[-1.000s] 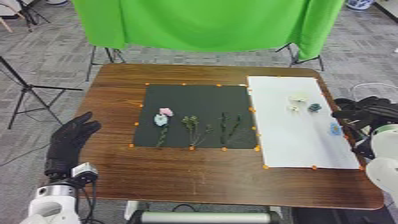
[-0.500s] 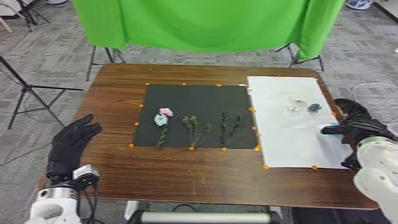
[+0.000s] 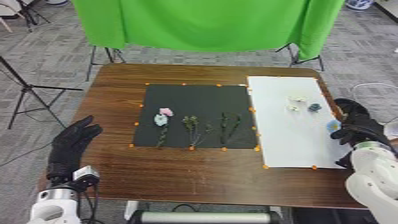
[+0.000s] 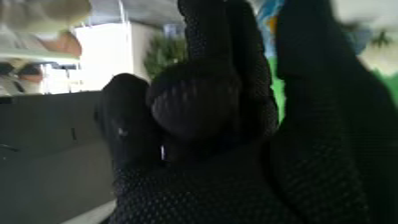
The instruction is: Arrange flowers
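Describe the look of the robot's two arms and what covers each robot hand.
Both arms have white, rounded segments. The left robot hand and the right robot hand each wear a black fabric glove, whose finely textured weave shows in the right wrist view. Dark cables run beside the left forearm, near a white block at the wrist.

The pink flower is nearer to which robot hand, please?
The left. The left robot hand is left of the pink flower; the right robot hand is farther off, to its right.

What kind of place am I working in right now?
Probably a robotics lab or demo room: a bright green cloth backdrop hangs behind the brown wooden table, and a black metal tripod stand stands on grey patterned carpet.
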You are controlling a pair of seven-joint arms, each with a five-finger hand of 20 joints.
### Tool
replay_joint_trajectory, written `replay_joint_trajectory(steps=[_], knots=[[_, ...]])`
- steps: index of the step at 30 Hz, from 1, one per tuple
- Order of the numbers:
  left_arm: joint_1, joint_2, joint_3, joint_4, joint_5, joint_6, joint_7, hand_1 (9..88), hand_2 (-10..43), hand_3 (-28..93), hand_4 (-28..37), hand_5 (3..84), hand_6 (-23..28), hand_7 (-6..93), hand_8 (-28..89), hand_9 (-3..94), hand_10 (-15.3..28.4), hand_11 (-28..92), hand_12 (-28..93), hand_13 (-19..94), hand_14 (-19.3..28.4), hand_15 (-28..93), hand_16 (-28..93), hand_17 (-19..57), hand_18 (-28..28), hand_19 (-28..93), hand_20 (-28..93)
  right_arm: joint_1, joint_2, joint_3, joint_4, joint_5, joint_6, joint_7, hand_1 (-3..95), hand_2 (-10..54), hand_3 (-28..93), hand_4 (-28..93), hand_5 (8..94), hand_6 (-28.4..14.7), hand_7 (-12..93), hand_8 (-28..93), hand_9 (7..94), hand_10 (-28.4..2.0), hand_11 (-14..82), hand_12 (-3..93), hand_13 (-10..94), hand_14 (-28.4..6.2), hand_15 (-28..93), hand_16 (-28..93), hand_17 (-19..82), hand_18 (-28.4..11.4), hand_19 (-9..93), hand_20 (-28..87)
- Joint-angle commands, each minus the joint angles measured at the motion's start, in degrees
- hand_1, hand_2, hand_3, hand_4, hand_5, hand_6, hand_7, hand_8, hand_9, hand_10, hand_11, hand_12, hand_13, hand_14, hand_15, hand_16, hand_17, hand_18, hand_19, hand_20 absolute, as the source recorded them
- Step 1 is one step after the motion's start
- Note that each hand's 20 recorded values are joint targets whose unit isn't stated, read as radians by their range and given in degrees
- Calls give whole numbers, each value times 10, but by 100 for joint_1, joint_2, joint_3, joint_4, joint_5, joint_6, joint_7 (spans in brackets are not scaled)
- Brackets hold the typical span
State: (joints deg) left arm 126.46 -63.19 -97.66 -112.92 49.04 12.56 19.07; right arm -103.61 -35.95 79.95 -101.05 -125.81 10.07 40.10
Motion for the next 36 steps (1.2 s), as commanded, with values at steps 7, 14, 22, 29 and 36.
replay_joint_trajectory(steps=[7,14,22,29,36], knots=[[130,-33,-19,-43,-56,-7,-54,236,-89,730,-255,513,-11,189,-89,515,124,216,139,406,155,206,0,73,111,95,185,-157,41,360,-222,5,-272,-87,403,-95,682,-170,722,13,186,-24,814,-117,160,180,919,-27,610,290,636,-155,932,568],[86,-17,-9,-40,-39,-28,-65,236,-89,730,-255,513,-9,187,-88,516,124,216,140,406,156,207,0,73,111,95,184,122,70,445,-219,103,-475,-18,255,-95,681,-137,608,-24,142,-92,674,-140,117,172,874,-43,622,284,597,-166,932,561],[104,-13,-26,-46,-42,-38,-75,238,-91,732,-253,513,-8,188,-87,515,124,215,140,406,155,205,0,73,111,94,184,467,77,155,-36,199,-750,-40,225,-95,671,-127,540,-39,107,-74,606,-158,82,168,865,-45,618,275,589,-167,932,552],[79,-13,-17,-28,-39,-58,-106,239,-91,731,-253,513,-9,189,-89,515,124,216,140,406,155,206,1,72,112,94,184,779,-34,-412,381,193,-925,44,246,-95,664,-124,534,-39,103,-68,606,-158,84,169,865,-46,619,271,588,-166,932,548],[156,-43,-62,-56,-41,-38,-109,240,-90,730,-252,513,-8,188,-88,516,124,216,140,407,155,207,0,72,112,93,183,744,-64,-568,433,134,-921,177,369,-95,703,-154,606,-10,167,-90,689,-133,154,191,878,-39,629,266,598,-161,932,545]])
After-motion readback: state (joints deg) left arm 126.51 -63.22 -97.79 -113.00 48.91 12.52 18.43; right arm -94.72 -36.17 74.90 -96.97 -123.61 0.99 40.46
